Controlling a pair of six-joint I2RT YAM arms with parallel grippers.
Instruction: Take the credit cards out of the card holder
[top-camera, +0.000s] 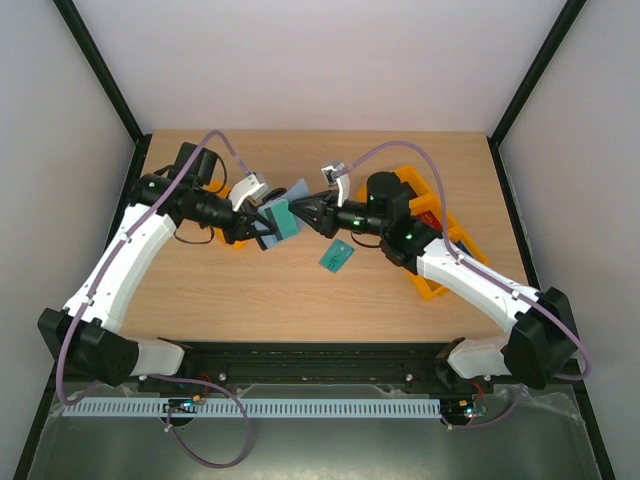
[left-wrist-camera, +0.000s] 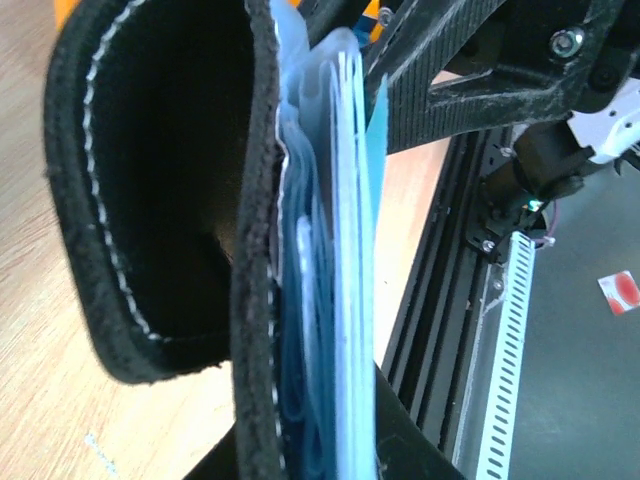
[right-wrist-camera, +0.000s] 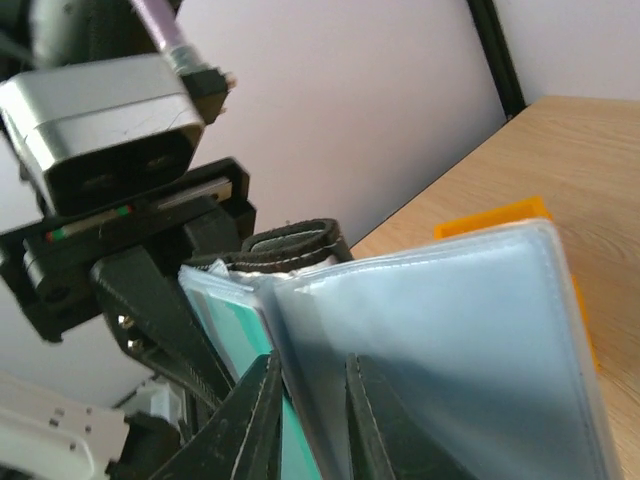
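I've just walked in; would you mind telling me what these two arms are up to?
The left gripper holds the black card holder open above the table. The right gripper reaches into it, its fingers set on either side of a clear sleeve. One teal credit card already lies loose on the table. A second card shows inside a sleeve, not yet out.
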